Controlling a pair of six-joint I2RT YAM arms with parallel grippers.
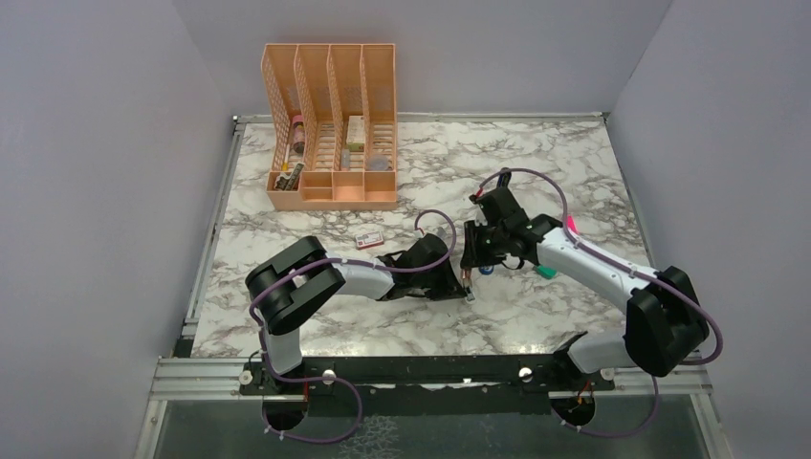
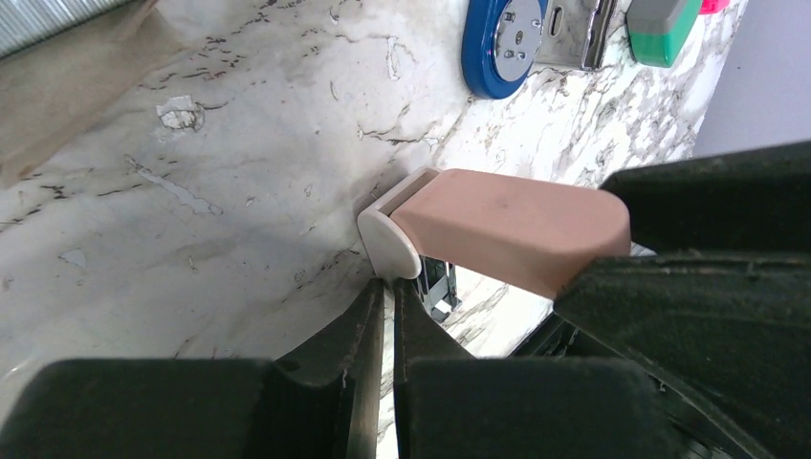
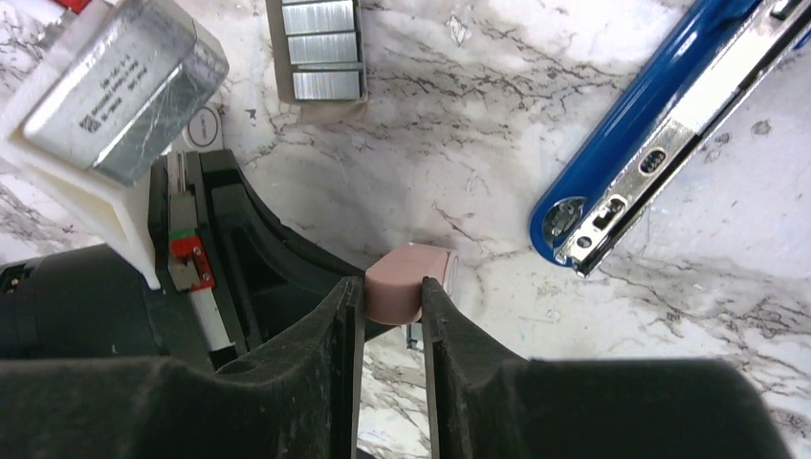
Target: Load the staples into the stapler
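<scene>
The blue stapler (image 3: 622, 143) lies open on the marble, its metal channel showing; its rounded end (image 2: 502, 43) also appears in the left wrist view. The reddish-pink staples box (image 1: 368, 239) lies left of both grippers. A tray of staple strips (image 3: 316, 48) sits apart from it. My right gripper (image 3: 392, 292) is shut on the pink top of a small pink-and-white stapler, held just above the table. My left gripper (image 2: 387, 287) is right under the pink top, its jaws closed on the small stapler's thin white end. The small stapler's own metal part shows below its pink top.
A teal block (image 2: 660, 24) and a pink highlighter (image 1: 571, 223) lie beyond the stapler. An orange desk organiser (image 1: 330, 134) with small items stands at the back left. The left arm's wrist camera (image 3: 124, 86) is close beside my right gripper.
</scene>
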